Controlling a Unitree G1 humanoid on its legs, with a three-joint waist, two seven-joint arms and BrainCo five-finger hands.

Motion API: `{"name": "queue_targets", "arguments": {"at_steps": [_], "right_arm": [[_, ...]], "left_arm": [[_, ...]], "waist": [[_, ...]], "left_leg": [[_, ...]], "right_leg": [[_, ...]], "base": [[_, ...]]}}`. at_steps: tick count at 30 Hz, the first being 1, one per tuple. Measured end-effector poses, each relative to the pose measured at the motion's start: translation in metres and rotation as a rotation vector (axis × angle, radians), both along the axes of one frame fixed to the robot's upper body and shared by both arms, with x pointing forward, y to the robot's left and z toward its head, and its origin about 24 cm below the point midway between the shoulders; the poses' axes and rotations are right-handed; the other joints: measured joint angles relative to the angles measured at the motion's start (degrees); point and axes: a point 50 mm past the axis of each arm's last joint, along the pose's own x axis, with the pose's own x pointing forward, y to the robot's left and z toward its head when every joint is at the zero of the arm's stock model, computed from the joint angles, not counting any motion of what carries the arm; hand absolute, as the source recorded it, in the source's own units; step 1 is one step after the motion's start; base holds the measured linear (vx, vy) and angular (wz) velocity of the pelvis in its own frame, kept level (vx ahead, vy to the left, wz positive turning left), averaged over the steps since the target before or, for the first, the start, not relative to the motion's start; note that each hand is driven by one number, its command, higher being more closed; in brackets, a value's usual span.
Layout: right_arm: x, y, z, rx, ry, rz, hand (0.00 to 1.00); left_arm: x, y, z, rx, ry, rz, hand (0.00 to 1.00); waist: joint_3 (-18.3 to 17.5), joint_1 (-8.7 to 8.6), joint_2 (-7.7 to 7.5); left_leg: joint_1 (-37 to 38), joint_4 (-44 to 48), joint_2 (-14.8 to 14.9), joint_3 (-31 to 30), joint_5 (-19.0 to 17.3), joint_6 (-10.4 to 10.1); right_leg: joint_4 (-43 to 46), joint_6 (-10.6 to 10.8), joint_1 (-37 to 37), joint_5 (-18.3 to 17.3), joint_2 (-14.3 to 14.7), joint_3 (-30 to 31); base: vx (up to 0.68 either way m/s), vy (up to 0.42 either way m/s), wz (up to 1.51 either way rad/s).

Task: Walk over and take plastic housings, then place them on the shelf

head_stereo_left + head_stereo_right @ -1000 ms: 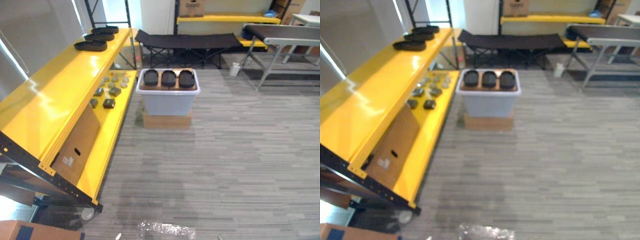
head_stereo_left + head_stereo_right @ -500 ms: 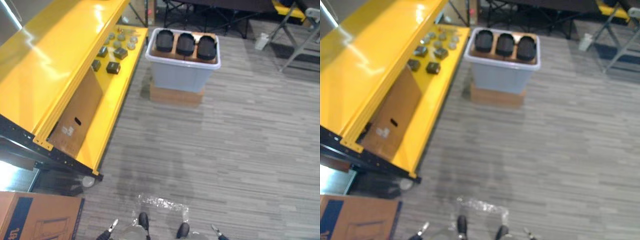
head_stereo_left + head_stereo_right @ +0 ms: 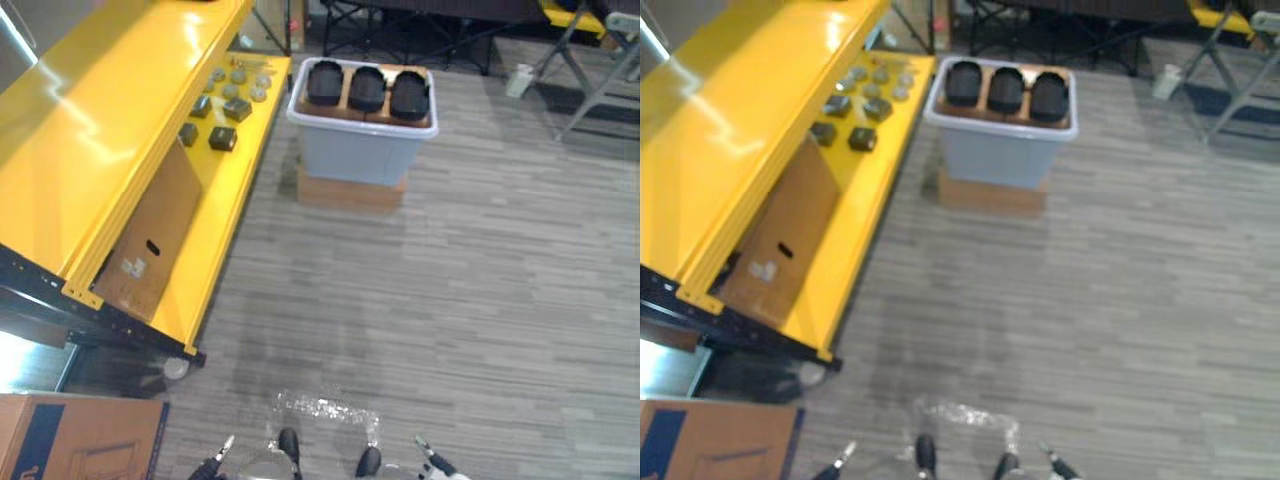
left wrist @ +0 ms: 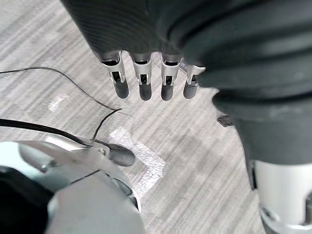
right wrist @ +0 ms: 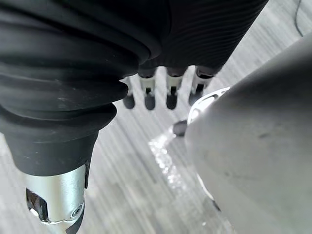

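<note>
Three black plastic housings (image 3: 367,88) sit side by side in a row, open side up, on a brown layer at the top of a pale grey bin (image 3: 362,127) with a white rim. Bin stands on a flat cardboard box (image 3: 350,190) on the grey plank floor (image 3: 480,300), just beside the end of the yellow shelf (image 3: 90,130).

Shelf runs along the robot's left. Its upper deck is bare and glossy where it shows. Its lower deck (image 3: 225,215) carries small dark blocks (image 3: 222,138) and a few pale round pieces (image 3: 238,75) near the bin end. A cardboard sheet (image 3: 150,245) leans between the two decks. A brown carton (image 3: 70,437) with blue print sits at the near left corner. A crumpled scrap of clear film (image 3: 325,412) lies on the floor close in front.

Left robot hand (image 4: 145,78): fingers straight and apart, hanging over the floor, nothing in it. Right robot hand (image 5: 148,90): the same, fingers straight, pointing down, empty. Both are well apart from the bin and the housings.
</note>
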Motion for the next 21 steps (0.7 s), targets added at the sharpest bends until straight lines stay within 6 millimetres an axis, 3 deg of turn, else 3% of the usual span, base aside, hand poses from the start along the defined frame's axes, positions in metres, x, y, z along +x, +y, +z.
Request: {"name": "queue_targets", "arguments": {"at_steps": [3,5,7,11,14,15,16,18,19,20,21], "right_arm": [[0.003,-0.002,0.002,-0.005,-0.015,-0.001,0.0],[0.002,0.001,0.001,0.025,-0.013,0.0,0.0],[0.002,0.0,0.001,0.048,-0.03,-0.005,0.0],[0.001,-0.002,0.001,0.067,-0.045,0.003,0.0],[-0.004,-0.002,0.001,0.087,-0.042,0.034,0.0],[-0.007,-0.003,0.0,0.1,-0.036,0.024,0.0],[-0.008,-0.013,0.002,0.091,-0.037,0.013,0.0],[-0.011,-0.021,0.002,0.061,-0.018,0.031,0.0],[-0.01,-0.022,0.002,0.055,-0.015,0.038,0.0],[-0.01,-0.024,0.002,0.051,-0.009,0.04,0.0],[-0.008,-0.025,0.002,0.048,-0.012,0.042,0.0]], "left_arm": [[0.002,0.001,0.001,0.024,0.016,-0.065,0.0],[0.0,0.004,0.001,0.039,0.04,-0.07,0.0],[0.001,0.005,0.001,0.047,0.057,-0.076,0.0],[-0.001,0.006,0.001,0.054,0.067,-0.062,0.0],[-0.003,0.009,0.001,0.065,0.073,-0.058,0.0],[-0.004,0.009,0.001,0.075,0.083,-0.04,0.0],[-0.007,-0.001,-0.002,0.056,0.104,-0.029,0.0],[-0.016,-0.009,-0.004,0.035,0.124,0.018,0.0],[-0.014,-0.01,-0.003,0.021,0.108,0.065,0.0],[-0.009,-0.013,-0.002,-0.01,0.071,0.164,0.0],[-0.009,-0.014,-0.002,-0.019,0.063,0.194,0.0]], "waist": [[0.37,-1.17,0.7],[0.19,-1.57,0.18],[0.34,-1.73,0.21],[0.34,-2.01,0.3],[-0.27,-2.35,-0.69],[-0.54,-2.25,-0.48],[-1.63,-2.49,1.51],[-3.96,-2.44,4.02],[-4.04,-2.47,4.18],[-3.82,-2.33,4.13],[-3.7,-2.4,4.53]], "left_leg": [[2.88,0.08,1.56,-2.32,-0.85,1.26],[3.99,0.32,3.11,-3.52,-0.97,1.26],[3.39,3.43,5.33,-4.45,-2.81,0.85],[1.65,15.55,10.45,-3.93,-11.1,-2.31],[1.77,21.66,11.3,-4.25,-16.05,-4.9],[1.94,24.21,11.85,-4.48,-18.58,-6.28],[2.97,24.7,14.49,-4.62,-20.03,-7.64],[2.97,26.11,16.85,-5.19,-19.55,-8.36],[1.52,29.08,17.11,-5.96,-18.79,-7.21],[-3.73,40.18,18.05,-8.54,-15.33,-6.37],[-5.86,45.01,18.84,-9.35,-14.51,-7.18]], "right_leg": [[14.11,-1.45,-4.66,-1.94,-1.03,2.1],[13.66,-1.73,-5.31,-3.72,-0.09,3.38],[10.82,-0.65,-7.04,-2.93,0.6,3.39],[3.84,-0.06,-10.58,1.28,1.56,3.42],[0.91,-1.0,-9.9,3.91,1.16,3.63],[1.75,-0.67,-9.58,7.92,1.05,4.31],[6.33,-1.67,-10.7,6.13,2.69,3.75],[10.39,-2.37,-12.12,0.61,4.46,2.71],[11.22,-2.35,-12.05,-0.66,4.43,2.58],[10.76,-2.77,-9.97,-2.12,4.22,1.95],[9.97,-3.21,-8.47,-2.33,4.28,1.44]], "base": [[-0.06,0.051,0.25],[-0.01,0.0,0.46],[0.06,-0.057,0.31],[0.15,-0.09,-0.1],[0.29,-0.22,0.04],[0.35,-0.299,0.09],[0.37,-0.287,0.1],[0.41,-0.204,0.1],[0.49,-0.256,0.18],[0.39,-0.203,0.24],[0.47,-0.216,0.34]]}}
